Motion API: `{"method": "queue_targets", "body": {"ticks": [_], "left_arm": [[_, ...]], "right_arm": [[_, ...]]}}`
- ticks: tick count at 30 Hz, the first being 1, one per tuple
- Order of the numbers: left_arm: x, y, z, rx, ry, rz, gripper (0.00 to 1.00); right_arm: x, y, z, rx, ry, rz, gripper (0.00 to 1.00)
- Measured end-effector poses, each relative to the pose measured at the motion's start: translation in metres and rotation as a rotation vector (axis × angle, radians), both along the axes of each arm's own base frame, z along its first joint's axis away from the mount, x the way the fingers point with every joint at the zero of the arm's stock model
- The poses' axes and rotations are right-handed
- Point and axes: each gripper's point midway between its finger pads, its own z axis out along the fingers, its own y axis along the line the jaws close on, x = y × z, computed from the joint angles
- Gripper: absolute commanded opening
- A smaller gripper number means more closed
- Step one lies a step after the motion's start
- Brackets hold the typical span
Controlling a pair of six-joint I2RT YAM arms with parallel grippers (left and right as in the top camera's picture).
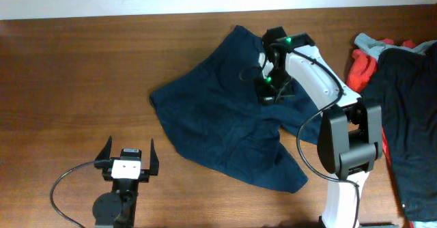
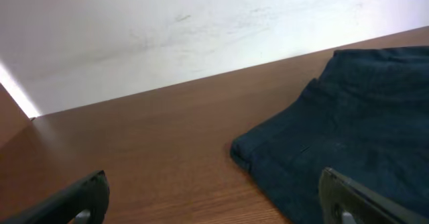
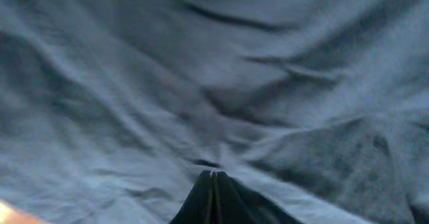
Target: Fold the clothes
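**Position of the work.** The navy shorts (image 1: 218, 119) lie opened out at the centre of the table (image 1: 68, 71), creased and uneven. One edge runs to the upper middle of the overhead frame and a leg trails toward the lower right. Further garments are heaped at the right edge: a black garment (image 1: 413, 119), an orange-red piece (image 1: 362, 67) and a grey piece (image 1: 372, 45) above it. We see no fold made in the shorts yet.

**End effectors.** The right gripper (image 3: 214, 178) is raised a little above the upper right part of the shorts. Its jaws are closed tip to tip. In the right wrist view creases run toward the tips, so we judge that a thin pinch of cloth is held. The left gripper (image 1: 130, 146) stands at the lower left of the overhead frame with its jaws spread wide, holding nothing, well apart from the shorts.

**Risks noted.**
- The pinch looks shallow. A quick lift or pull could let the cloth slide out.
- The hold sits inside the garment, not at a hem or corner. Pulling from there would likely bunch the fabric into a ridge rather than lay a clean fold.
- With only one arm engaged, the whole garment may drag across the table.
- A sweep to the right could foul the heap of garments there.
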Motion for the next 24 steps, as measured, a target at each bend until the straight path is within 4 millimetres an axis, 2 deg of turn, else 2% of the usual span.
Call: {"method": "queue_targets", "body": {"ticks": [8,15,18,24], "left_arm": [[0.0,0.0,0.0,0.0,0.0,0.0,0.99],[0.0,0.0,0.0,0.0,0.0,0.0,0.99],[0.0,0.0,0.0,0.0,0.0,0.0,0.99],[0.0,0.0,0.0,0.0,0.0,0.0,0.99]], "right_arm": [[-0.005,-0.011,-0.031,-0.056,-0.003,-0.017,0.04],[-0.001,-0.025,-0.057,-0.116,-0.058,-0.022,0.04],[0.012,-0.031,-0.057,-0.143,-0.113,-0.031,0.04],[0.058,-0.054,-0.054,-0.17,-0.29,-0.093,0.04]]}}
